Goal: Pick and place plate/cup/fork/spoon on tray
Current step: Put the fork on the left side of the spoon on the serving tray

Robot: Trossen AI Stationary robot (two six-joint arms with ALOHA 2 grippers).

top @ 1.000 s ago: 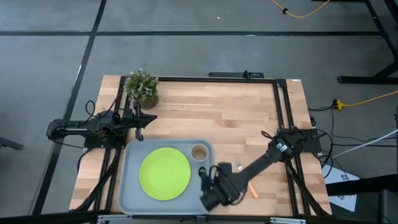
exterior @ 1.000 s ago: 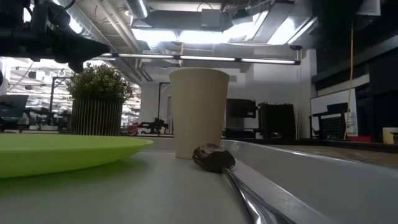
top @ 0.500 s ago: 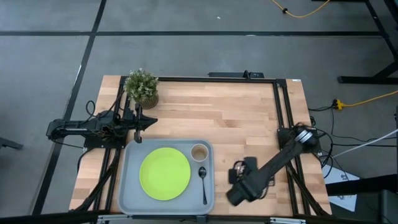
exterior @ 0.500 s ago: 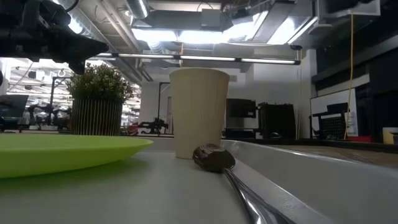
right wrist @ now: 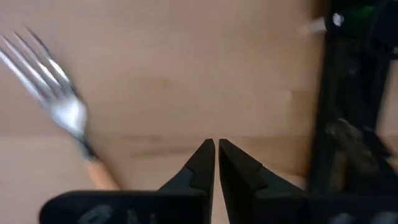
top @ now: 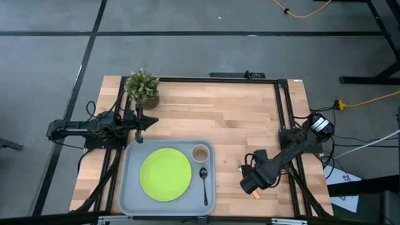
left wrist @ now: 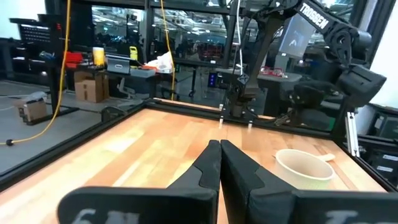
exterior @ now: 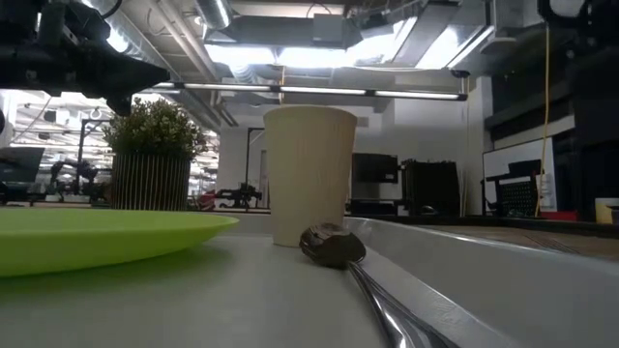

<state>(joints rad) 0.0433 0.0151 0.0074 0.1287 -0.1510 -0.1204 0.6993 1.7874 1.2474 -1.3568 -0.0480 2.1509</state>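
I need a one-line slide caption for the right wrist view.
Right hand, fingers shut and empty, hovers over the wooden table beside the fork.

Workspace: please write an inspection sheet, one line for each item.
Surface: wooden table, dark frame rails.
Job's things: plate, cup and spoon on the tray; fork on the table, off the tray.
Clutter: potted plant at a table corner.
Claws: right claw shut, empty, above the fork; left claw shut, empty, beside the plant.
Cables: yellow cable on the floor.
Surroundings: grey floor; no person seen.
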